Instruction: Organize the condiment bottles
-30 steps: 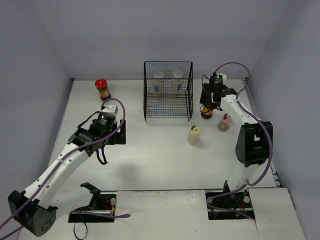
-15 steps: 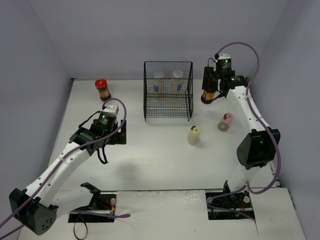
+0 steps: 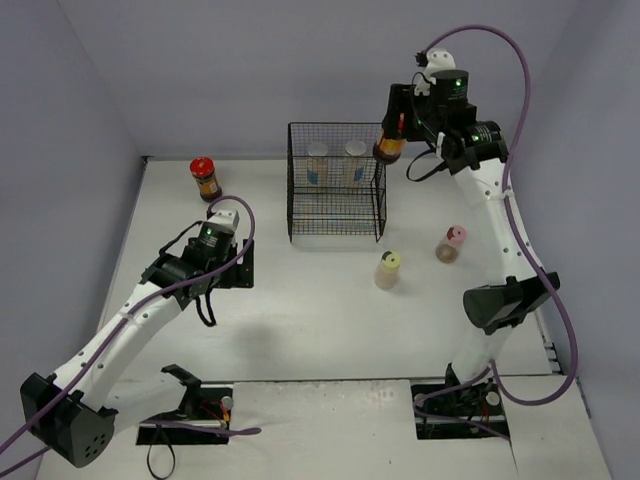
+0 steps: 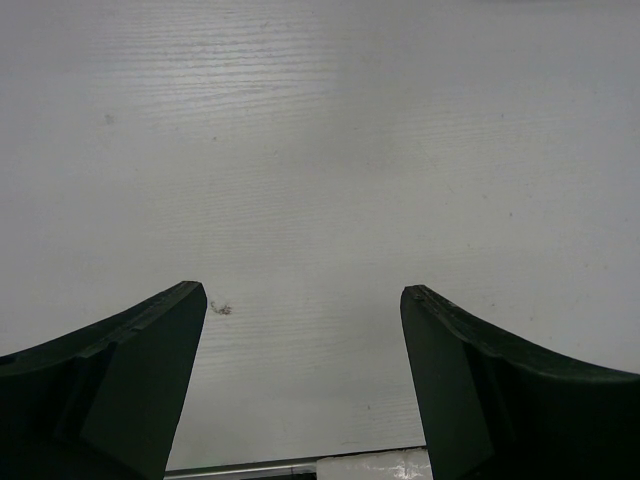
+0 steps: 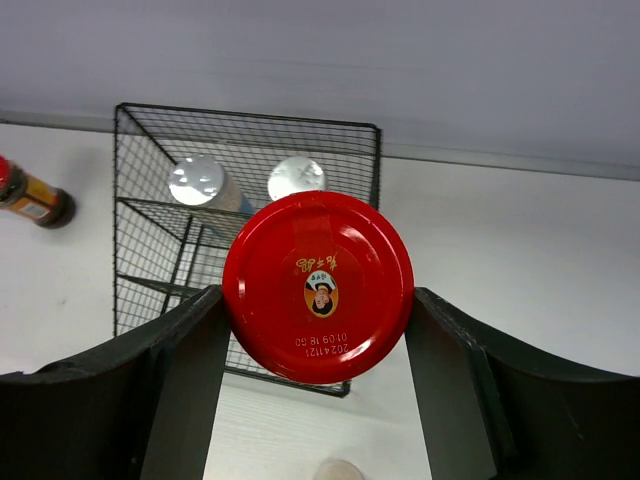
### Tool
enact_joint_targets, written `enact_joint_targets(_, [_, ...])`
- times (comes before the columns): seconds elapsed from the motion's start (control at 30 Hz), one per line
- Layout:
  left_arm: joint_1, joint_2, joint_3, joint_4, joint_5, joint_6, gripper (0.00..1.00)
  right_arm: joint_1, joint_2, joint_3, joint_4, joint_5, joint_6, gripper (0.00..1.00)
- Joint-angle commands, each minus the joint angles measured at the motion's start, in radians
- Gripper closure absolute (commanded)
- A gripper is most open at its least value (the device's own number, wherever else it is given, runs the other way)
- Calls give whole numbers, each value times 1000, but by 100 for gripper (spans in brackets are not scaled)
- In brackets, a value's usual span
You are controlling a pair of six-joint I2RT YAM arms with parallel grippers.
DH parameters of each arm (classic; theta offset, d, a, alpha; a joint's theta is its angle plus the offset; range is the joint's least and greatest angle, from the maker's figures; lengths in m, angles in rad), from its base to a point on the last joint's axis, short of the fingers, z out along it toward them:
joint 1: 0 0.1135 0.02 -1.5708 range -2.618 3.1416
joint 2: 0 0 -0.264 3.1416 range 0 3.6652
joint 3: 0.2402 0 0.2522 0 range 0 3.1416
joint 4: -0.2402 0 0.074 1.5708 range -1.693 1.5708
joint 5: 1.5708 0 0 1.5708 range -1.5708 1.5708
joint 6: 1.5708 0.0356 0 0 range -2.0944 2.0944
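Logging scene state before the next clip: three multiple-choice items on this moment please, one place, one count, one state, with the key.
1. Where is the yellow-green-capped plastic bottle?
A) inside the black wire mesh basket
B) at the table's left edge
C) on the white table, in front of the basket

2. How many pale silver-capped bottles stand in the basket?
A) one
B) two
C) four

3. The right gripper is:
A) shut on the round red-lidded jar
B) open, empty
C) shut, empty

Key: 1 C, it stands on bare tabletop; 2 B, two silver caps show inside the mesh; 3 A, its jaws clamp the red lid.
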Motion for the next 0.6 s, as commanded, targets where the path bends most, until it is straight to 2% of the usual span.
enact_joint_targets(0.0, [5,-12,18,32,-14,10,21,43,24,82,109,-19,-7,100])
enact_joint_targets(0.2, [5,-29,12,19,-25,7,20,89,64,22,221,-5,-10,100])
enact_joint_targets(0.33, [5,-43,6,6,-34,4,21,94,77,-74,344,-1,-16,100])
enact_joint_targets(0.57, [5,-63,-12,-8,-40,-13,20,96,84,-168,452,-5,-21,100])
